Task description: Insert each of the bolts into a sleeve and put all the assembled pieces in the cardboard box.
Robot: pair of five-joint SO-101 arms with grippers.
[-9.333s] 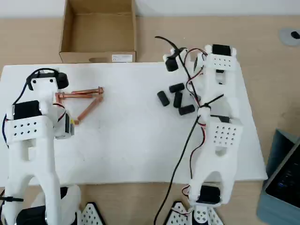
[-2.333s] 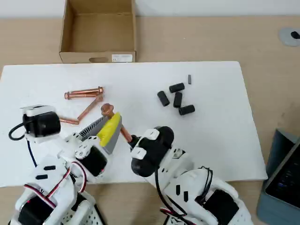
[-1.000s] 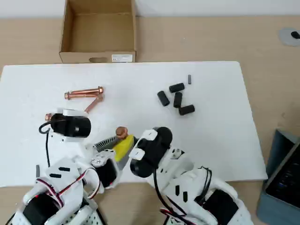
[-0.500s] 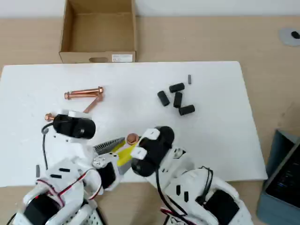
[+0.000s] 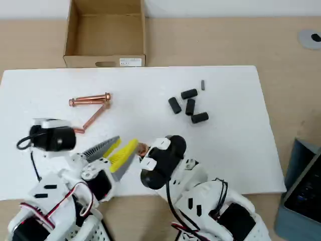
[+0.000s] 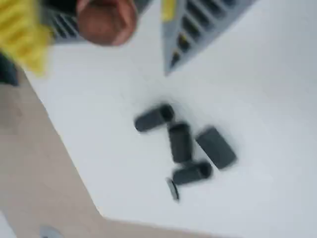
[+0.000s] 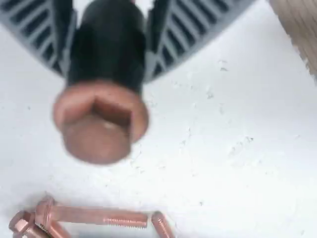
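Sleeve [image 7: 106,34], black, sits clamped tight in the right gripper [image 7: 106,54], with a copper bolt [image 7: 101,121] seated in it. Only the bolt's head protrudes; the shank is hidden (its depth cannot be judged). In the high view this pair lies near the front edge of the white mat [image 5: 235,145], under the right arm's wrist. The left gripper [image 5: 127,141] stands spread wide just beside the head, holding nothing. Four loose bolts [image 5: 90,99] lie nearby, cut off in the right wrist view. Four loose sleeves [image 5: 190,106] cluster well apart. The cardboard box [image 5: 67,35] stands beyond the mat.
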